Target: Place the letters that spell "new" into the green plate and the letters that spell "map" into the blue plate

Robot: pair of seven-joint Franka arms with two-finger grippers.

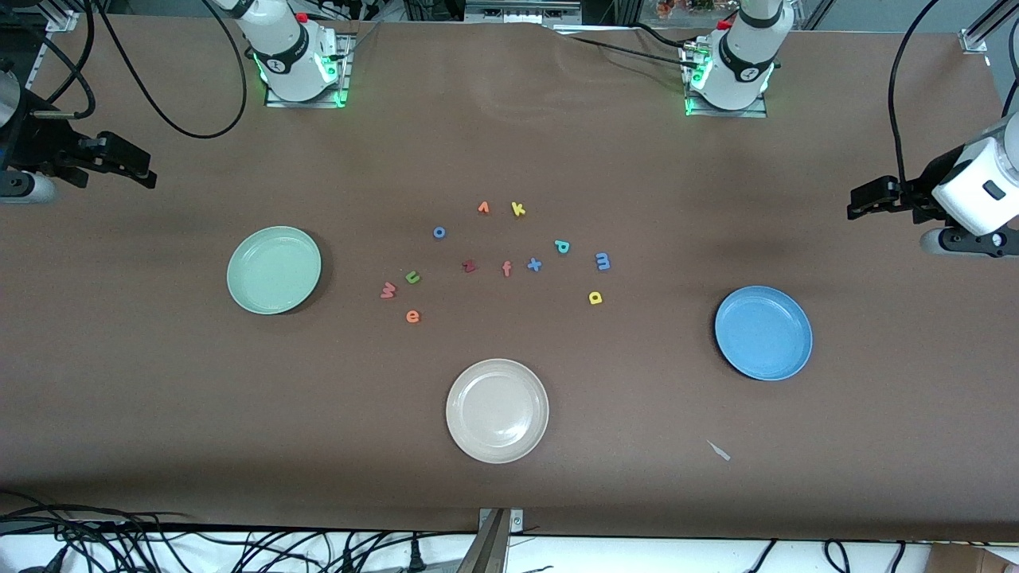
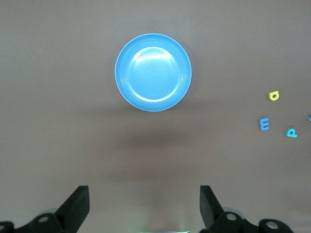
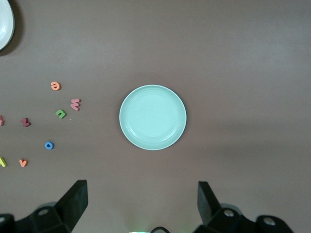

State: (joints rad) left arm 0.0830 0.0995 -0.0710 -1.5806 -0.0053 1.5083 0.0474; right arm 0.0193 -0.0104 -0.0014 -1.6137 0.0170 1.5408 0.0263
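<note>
The green plate (image 1: 273, 270) is seen toward the right arm's end of the tabletop, nothing in it. The blue plate (image 1: 763, 333) is seen toward the left arm's end, also bare. A beige plate (image 1: 497, 410) is set near the tabletop edge closest to the front camera, at mid-length.

Letters are scattered at mid-table, all flat on the brown tabletop (image 1: 159, 398). The green n (image 1: 412, 277), pinkish-red w (image 1: 388, 290) and orange e (image 1: 412, 317) are grouped nearest the green plate. The blue m (image 1: 603, 261), teal p (image 1: 562, 247) and yellow a (image 1: 595, 298) are grouped on the blue plate's side. No letter is touching a plate.

The left gripper (image 2: 144, 204) is held high over the table's left-arm end, jaws spread, nothing between them. The right gripper (image 3: 141, 204) is held likewise over the right-arm end, jaws spread and unloaded.
</note>
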